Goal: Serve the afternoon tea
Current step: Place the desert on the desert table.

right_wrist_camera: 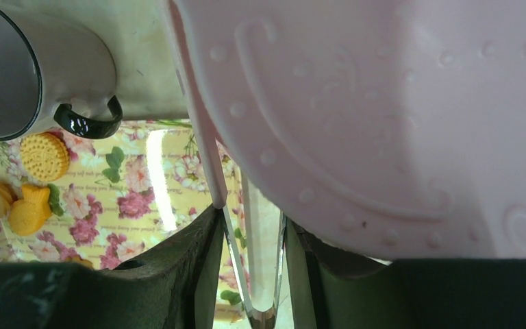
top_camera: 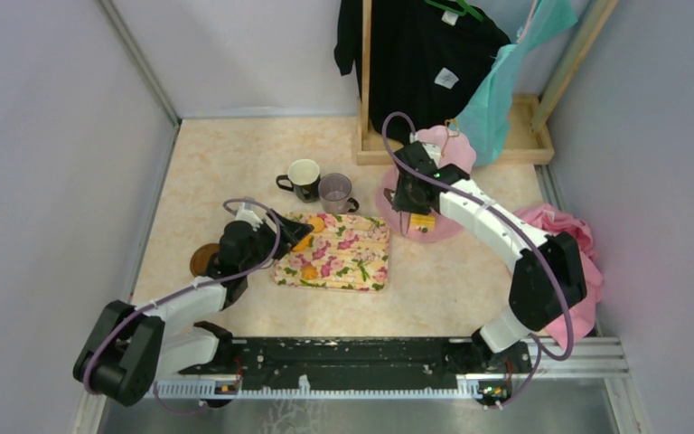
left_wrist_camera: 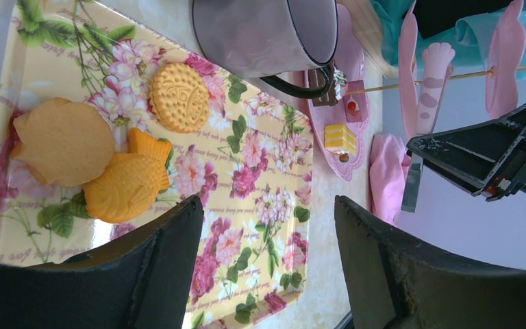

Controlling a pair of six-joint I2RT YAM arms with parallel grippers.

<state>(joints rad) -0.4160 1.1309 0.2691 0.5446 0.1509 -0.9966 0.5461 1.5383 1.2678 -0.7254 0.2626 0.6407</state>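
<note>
1. Four snacks lie at the left end of the flower-patterned tray (left_wrist_camera: 41,41), in the centre of the top view. An orange fish-shaped snack (left_wrist_camera: 127,185) touches a pale shell-shaped snack (left_wrist_camera: 64,142). A round yellow biscuit (left_wrist_camera: 179,96) sits just apart from them.
2. The left gripper (left_wrist_camera: 267,212) hovers over them with its jaws spread wide and nothing between them.
3. The pink three-tier stand (top_camera: 452,149) is right of centre. A yellow cake piece (left_wrist_camera: 340,137) sits on its bottom tier.
4. The right gripper (right_wrist_camera: 252,218) is in front of the upper tiers of the stand, clamped on a pair of tongs (right_wrist_camera: 260,301).
5. The black mug (top_camera: 303,178) and the smoky translucent mug (top_camera: 336,192) stand side by side just above the tray. The smoky one is nearer the stand.
6. A brown coaster (top_camera: 203,259) lies left of the tray, partly hidden by the left arm.
7. A black shirt (top_camera: 416,45) and a teal cloth (top_camera: 497,99) hang at the top of the frame. A pink cloth (top_camera: 578,226) lies at the right.
</note>
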